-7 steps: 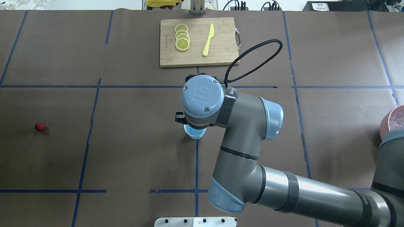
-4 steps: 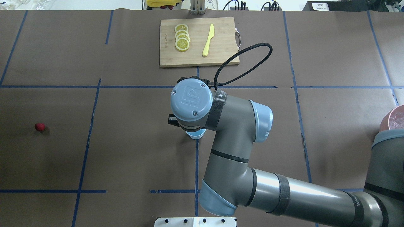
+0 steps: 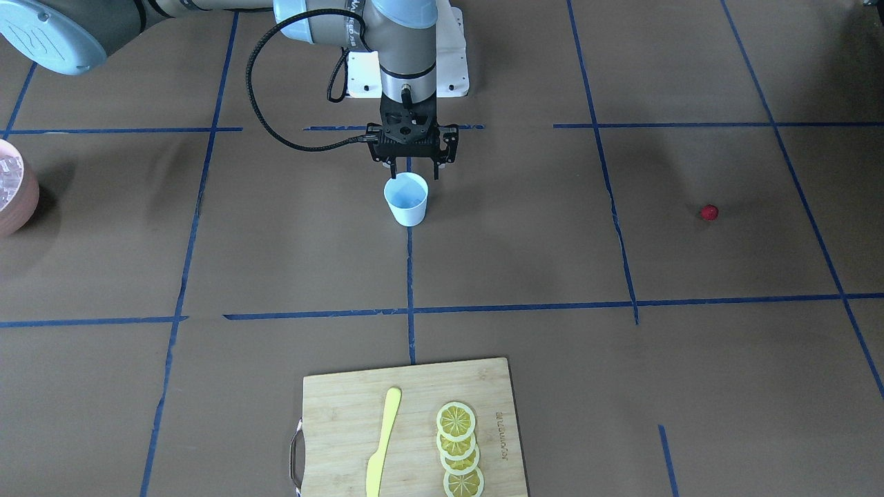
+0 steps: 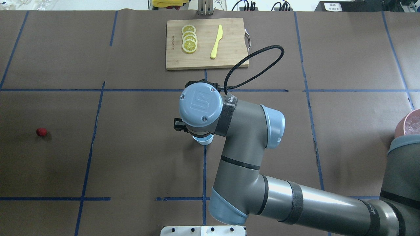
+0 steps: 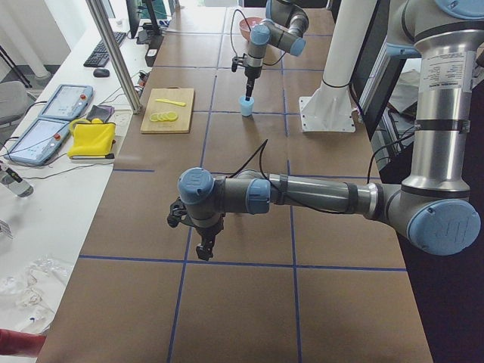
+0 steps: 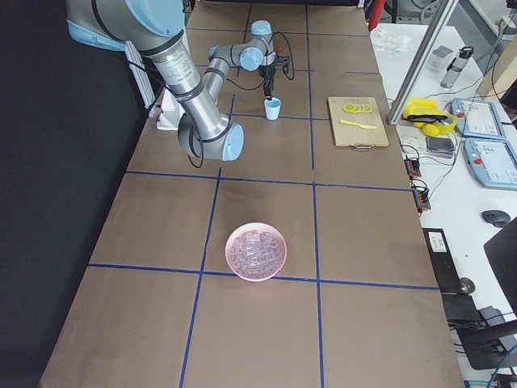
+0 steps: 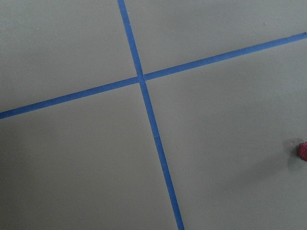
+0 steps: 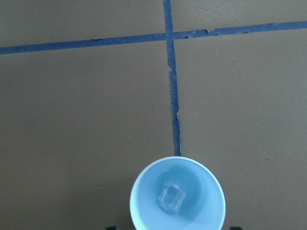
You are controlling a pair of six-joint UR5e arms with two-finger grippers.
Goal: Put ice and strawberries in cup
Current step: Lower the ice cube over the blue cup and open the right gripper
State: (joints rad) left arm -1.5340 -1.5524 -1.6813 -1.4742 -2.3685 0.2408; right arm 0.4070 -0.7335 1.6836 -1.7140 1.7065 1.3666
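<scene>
Exterior front-facing view showed the right gripper [image 3: 413,168] hanging just above the one cup [image 3: 406,201], jaws spread wide and empty. The one strawberry [image 3: 708,212] lay well apart toward the robot's left, and the one pink bowl [image 3: 12,200] well apart toward its right. Four lemon slices [image 3: 458,449] and one knife [image 3: 383,442] sat on the cutting board [image 3: 331,400]. Exterior left view put the left gripper [image 5: 204,248] on the berry's side, so that arm was nearer; its jaw opening could not be told. Exterior right view showed heaped ice [image 6: 256,251] in the bowl, too many pieces to count. Left wrist view caught the round berry at its right edge. Right wrist view showed one ice cube [image 8: 171,197] inside the cup.
</scene>
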